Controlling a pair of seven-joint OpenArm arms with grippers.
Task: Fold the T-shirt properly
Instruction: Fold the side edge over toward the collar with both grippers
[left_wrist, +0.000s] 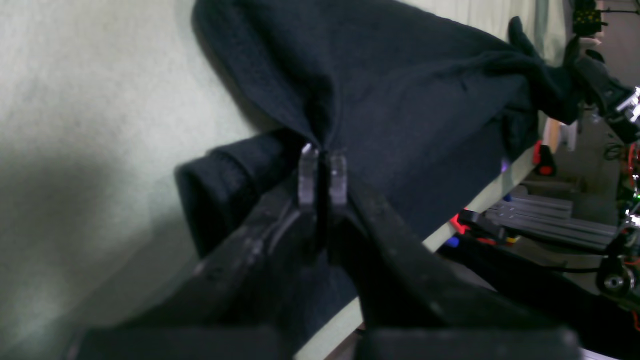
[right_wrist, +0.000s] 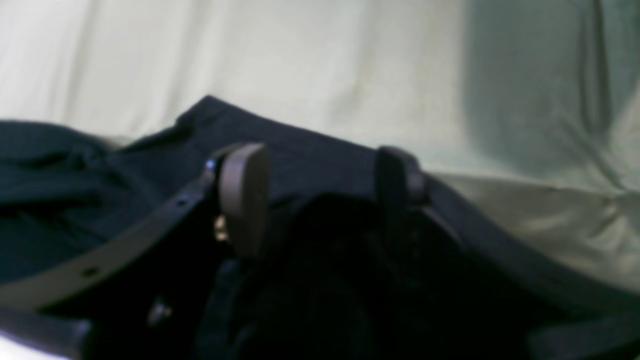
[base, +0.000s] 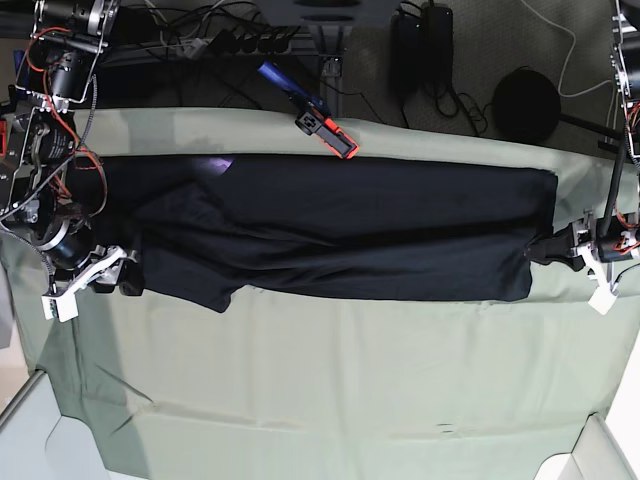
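We see the T-shirt (base: 340, 230) stretched out as a long black band across the far half of the worktop, lying on the pale green sheet (base: 330, 370) that covers it. One end of the band reaches toward the left edge of the base view, the other toward the right edge, and its far side runs close to the sheet's far edge. A small purplish patch (base: 213, 163) shows on the cloth near the far left part of the band.

Our left gripper (left_wrist: 323, 172) sits at the right-hand end in the base view (base: 556, 247). In the left wrist view its two clear fingertips (left_wrist: 307, 175) are pressed together with a pinch of black fabric drawn in between them, the cloth fanning out from that point in folds. So that claw is clamped on the T-shirt.

Our right gripper (right_wrist: 320, 200) sits at the left-hand end in the base view (base: 122, 275), beside the bunched sleeve area. In the right wrist view its fingers (right_wrist: 242, 197) stand well apart, with dark fabric lying behind and below them; the picture is blurred, and we cannot tell whether either pad touches the cloth.

Beyond the far edge of the sheet we see an orange and black tool (base: 327, 130), a round black disc (base: 527, 103) and loose cables (base: 200, 35).
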